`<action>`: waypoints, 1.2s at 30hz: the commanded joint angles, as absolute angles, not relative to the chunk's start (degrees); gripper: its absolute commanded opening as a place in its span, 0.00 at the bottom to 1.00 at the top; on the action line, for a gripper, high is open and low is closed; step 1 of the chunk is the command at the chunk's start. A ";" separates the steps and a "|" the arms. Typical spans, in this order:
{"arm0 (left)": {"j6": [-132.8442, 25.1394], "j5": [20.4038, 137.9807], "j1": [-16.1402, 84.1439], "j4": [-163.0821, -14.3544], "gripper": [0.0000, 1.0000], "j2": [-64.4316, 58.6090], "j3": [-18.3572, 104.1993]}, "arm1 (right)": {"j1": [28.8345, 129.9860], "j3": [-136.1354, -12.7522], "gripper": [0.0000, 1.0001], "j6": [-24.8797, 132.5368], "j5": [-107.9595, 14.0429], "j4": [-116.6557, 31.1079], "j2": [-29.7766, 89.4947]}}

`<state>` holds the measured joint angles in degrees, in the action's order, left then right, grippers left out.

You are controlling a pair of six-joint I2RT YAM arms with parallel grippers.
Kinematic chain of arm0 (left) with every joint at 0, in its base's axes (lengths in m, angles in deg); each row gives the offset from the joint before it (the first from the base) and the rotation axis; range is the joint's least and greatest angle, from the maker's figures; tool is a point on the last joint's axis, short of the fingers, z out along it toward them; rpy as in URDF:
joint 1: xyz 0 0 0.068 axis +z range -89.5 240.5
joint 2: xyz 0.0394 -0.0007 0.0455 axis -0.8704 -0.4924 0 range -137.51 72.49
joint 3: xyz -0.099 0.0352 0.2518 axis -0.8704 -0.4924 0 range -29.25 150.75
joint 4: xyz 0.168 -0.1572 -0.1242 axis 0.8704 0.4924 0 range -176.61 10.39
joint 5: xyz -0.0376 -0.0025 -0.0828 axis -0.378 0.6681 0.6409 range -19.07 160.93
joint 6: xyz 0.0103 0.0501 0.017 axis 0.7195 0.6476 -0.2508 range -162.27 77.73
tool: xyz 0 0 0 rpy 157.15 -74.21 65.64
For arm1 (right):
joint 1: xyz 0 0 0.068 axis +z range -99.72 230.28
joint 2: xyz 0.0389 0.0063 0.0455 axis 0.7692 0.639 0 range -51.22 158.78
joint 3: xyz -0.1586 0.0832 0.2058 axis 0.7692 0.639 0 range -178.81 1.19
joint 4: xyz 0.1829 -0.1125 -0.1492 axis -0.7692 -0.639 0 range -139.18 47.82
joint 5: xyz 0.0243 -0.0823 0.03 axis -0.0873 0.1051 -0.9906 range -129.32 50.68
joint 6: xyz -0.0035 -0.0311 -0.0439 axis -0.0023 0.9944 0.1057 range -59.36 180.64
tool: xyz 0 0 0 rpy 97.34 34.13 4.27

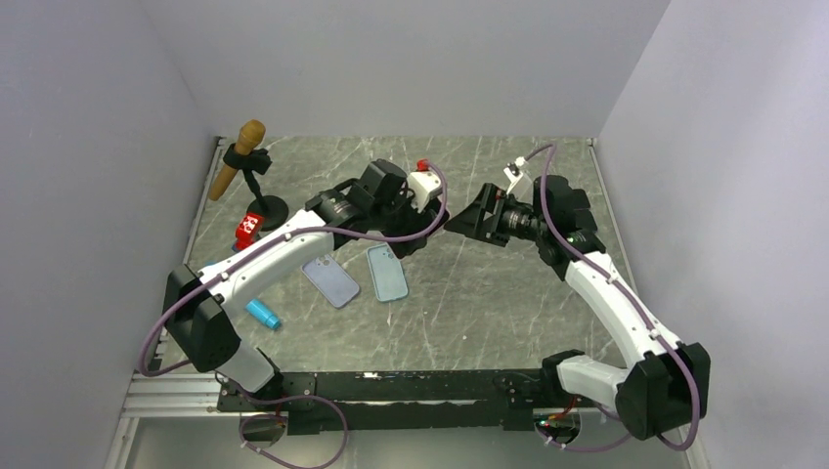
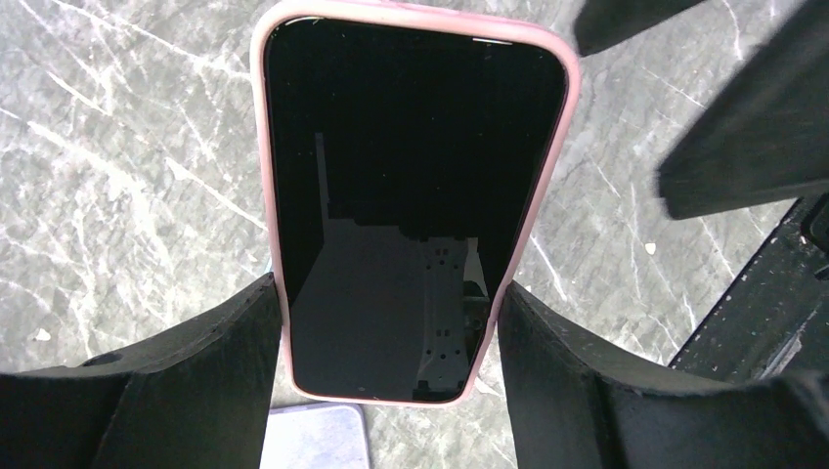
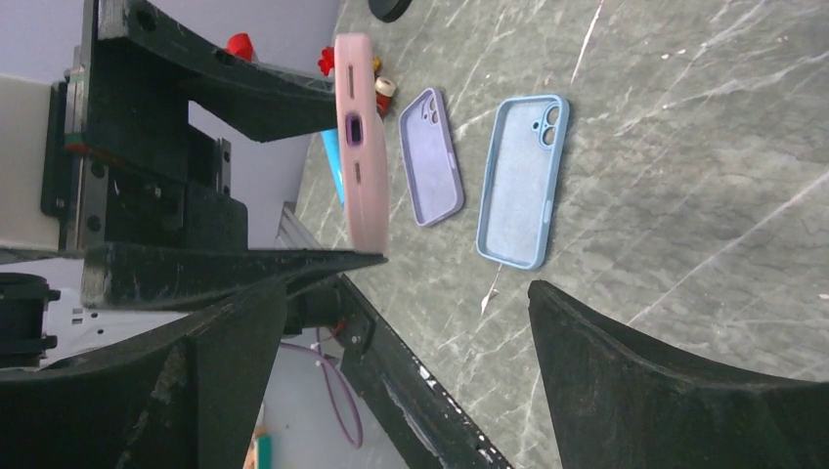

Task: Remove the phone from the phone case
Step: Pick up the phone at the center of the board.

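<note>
The phone [image 2: 411,195] shows its black screen in the left wrist view, sitting inside a pink phone case [image 2: 262,186]. My left gripper [image 2: 391,357] is shut on the case's two long edges near its lower end and holds it above the table. In the right wrist view the pink phone case [image 3: 360,147] is edge-on between the left fingers [image 3: 235,269]. My right gripper [image 3: 411,327] is open with nothing between its fingers, just off the case's free end. In the top view the left gripper [image 1: 430,207] and right gripper [image 1: 471,221] face each other at mid-table.
An empty purple case [image 1: 329,280] and an empty blue case [image 1: 387,272] lie on the marble table [image 1: 489,313] under the left arm. A microphone on a stand [image 1: 240,161], a red object [image 1: 246,231] and a cyan tube [image 1: 262,313] sit at the left.
</note>
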<state>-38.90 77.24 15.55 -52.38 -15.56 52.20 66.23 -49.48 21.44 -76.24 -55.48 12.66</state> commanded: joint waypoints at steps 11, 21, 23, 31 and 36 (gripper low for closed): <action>-38.35 78.98 11.82 -54.84 0.00 -16.28 55.82 | 66.79 -54.67 0.68 14.80 -86.51 -43.15 25.58; -38.19 78.55 11.65 -54.38 0.00 -17.06 56.18 | 68.36 -50.39 0.08 14.92 -85.28 -39.99 26.55; -38.77 77.37 11.71 -54.20 0.08 -16.94 56.27 | 68.65 -49.86 0.00 14.66 -84.44 -39.23 26.32; -46.39 69.42 12.78 -54.21 0.99 -11.96 55.29 | 69.18 -35.93 0.00 0.19 -74.96 -17.21 17.24; -61.97 68.54 17.33 -54.55 0.99 -4.30 54.55 | 69.17 -28.65 0.00 -6.28 -66.32 -7.93 11.74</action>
